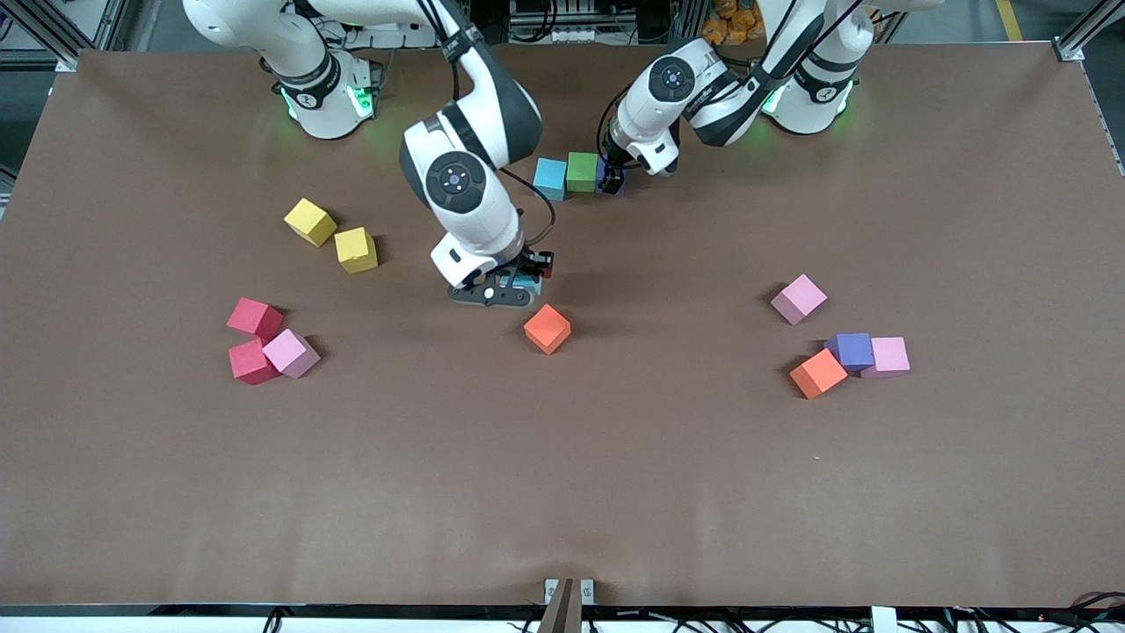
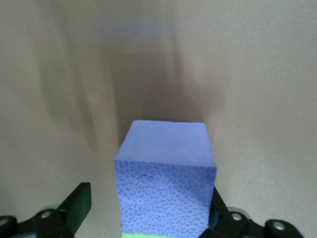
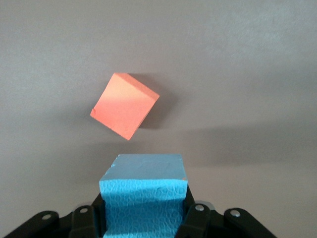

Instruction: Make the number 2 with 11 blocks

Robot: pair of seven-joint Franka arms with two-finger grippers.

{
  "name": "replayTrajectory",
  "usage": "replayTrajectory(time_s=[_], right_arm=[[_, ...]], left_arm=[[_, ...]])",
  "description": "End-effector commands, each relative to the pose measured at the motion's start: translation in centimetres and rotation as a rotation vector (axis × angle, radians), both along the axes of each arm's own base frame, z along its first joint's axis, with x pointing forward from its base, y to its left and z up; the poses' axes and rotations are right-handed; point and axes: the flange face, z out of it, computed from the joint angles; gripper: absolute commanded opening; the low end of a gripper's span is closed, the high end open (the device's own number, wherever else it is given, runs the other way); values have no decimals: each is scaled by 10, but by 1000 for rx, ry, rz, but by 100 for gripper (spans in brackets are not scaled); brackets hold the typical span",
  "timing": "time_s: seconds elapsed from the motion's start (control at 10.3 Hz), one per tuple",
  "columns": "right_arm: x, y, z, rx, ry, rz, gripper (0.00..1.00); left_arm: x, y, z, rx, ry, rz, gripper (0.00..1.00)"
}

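Near the arms' bases, a cyan block (image 1: 550, 178), a green block (image 1: 582, 171) and a purple block (image 1: 613, 184) stand side by side in a row. My left gripper (image 1: 617, 174) is down over the purple block (image 2: 166, 163). It is open (image 2: 148, 204), with a gap between one finger (image 2: 79, 202) and the cube. My right gripper (image 1: 508, 287) is over the table's middle, shut (image 3: 143, 214) on a second cyan block (image 3: 143, 184). An orange block (image 1: 547, 328) lies turned on the table close beside it (image 3: 125, 105).
Two yellow cubes (image 1: 309, 221) (image 1: 356, 250) lie toward the right arm's end. Two red blocks (image 1: 255, 316) (image 1: 250, 361) and a pink one (image 1: 290, 352) lie nearer the camera. Toward the left arm's end lie pink (image 1: 799, 299), purple (image 1: 852, 350), pink (image 1: 888, 356) and orange (image 1: 817, 373) blocks.
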Motion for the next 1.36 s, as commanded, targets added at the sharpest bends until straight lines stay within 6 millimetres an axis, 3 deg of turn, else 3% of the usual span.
replayTrajectory(time_s=[0.0, 0.49, 0.97, 1.26], right_arm=[[-18, 22, -10, 5, -14, -59, 15], [-50, 59, -32, -10, -41, -95, 15], [-62, 71, -45, -20, -51, -99, 15], [-66, 76, -50, -22, -56, -112, 15]], left_arm=[[3, -2, 3, -15, -12, -18, 100], [13, -1, 13, -24, -51, -28, 100], [20, -2, 26, 0, -68, -71, 100], [51, -12, 48, -23, -84, -71, 100]])
